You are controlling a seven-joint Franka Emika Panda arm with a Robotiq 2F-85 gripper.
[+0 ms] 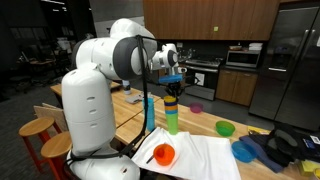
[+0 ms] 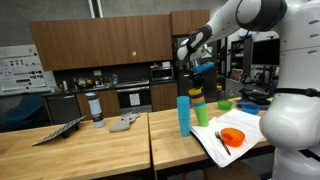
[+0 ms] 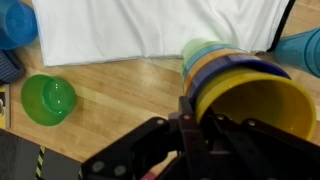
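My gripper point(image 3: 200, 118) is shut on the rim of a yellow cup point(image 3: 265, 105), with one finger outside the wall and one inside. That cup is the top of a nested stack point(image 3: 205, 62) of blue, orange and green cups. In both exterior views the gripper point(image 1: 172, 82) point(image 2: 196, 72) hangs straight above this tilted stack point(image 1: 172, 115) point(image 2: 201, 108) on the wooden table. A tall blue cup stack point(image 1: 150, 112) point(image 2: 183, 115) stands right beside it.
A white cloth point(image 1: 205, 155) point(image 3: 160, 25) carries an orange bowl point(image 1: 162, 153) point(image 2: 232, 137). A green bowl point(image 3: 47, 98) lies on the wood, and a pink bowl point(image 1: 225, 128) sits further off. Blue cups point(image 3: 15, 22) point(image 3: 300, 50) and a blue bowl flank the cloth.
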